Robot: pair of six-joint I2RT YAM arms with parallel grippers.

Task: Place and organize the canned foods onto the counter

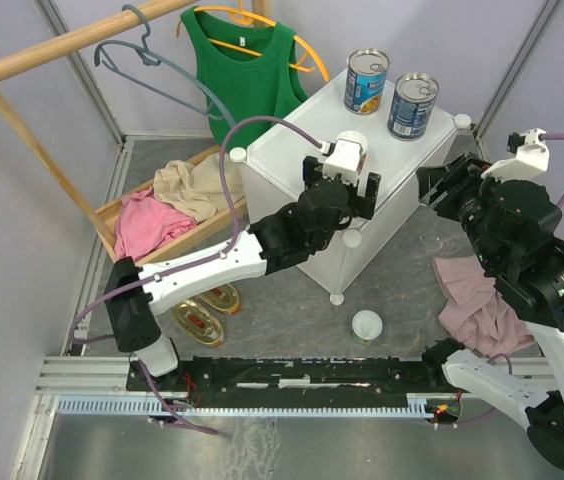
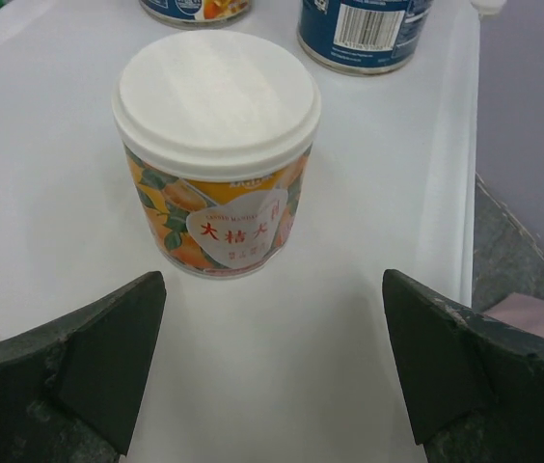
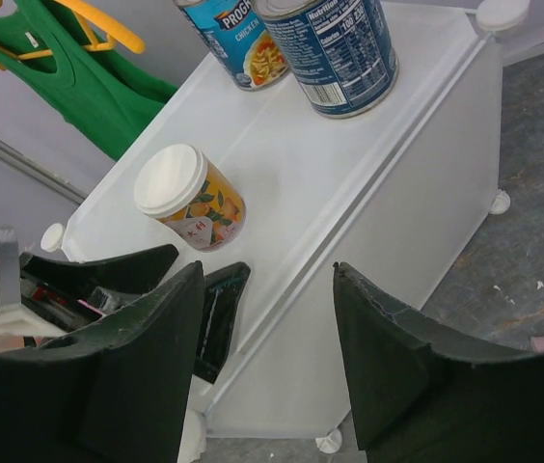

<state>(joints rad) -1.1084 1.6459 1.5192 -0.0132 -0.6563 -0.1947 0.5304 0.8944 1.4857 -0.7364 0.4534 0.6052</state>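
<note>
The counter (image 1: 287, 130) is a white cabinet with corner knobs. Two tall blue-labelled cans (image 1: 366, 82) (image 1: 413, 105) stand at its far edge. A small white-lidded can (image 1: 351, 142) stands upright on its top. My left gripper (image 1: 345, 172) is open just in front of that can, not touching it; the left wrist view shows the can (image 2: 216, 154) beyond the spread fingers (image 2: 108, 357). My right gripper (image 1: 440, 188) is open and empty beside the counter's right side. A second small can (image 1: 366, 326) and two oval gold tins (image 1: 198, 322) (image 1: 220, 298) lie on the floor.
A wooden clothes rack with hangers and a green tank top (image 1: 242, 70) stands behind the counter. A wooden tray of clothes (image 1: 167, 205) sits to its left. A pink cloth (image 1: 482, 300) lies on the floor at right. The arms' mounting rail (image 1: 292, 375) runs along the near edge.
</note>
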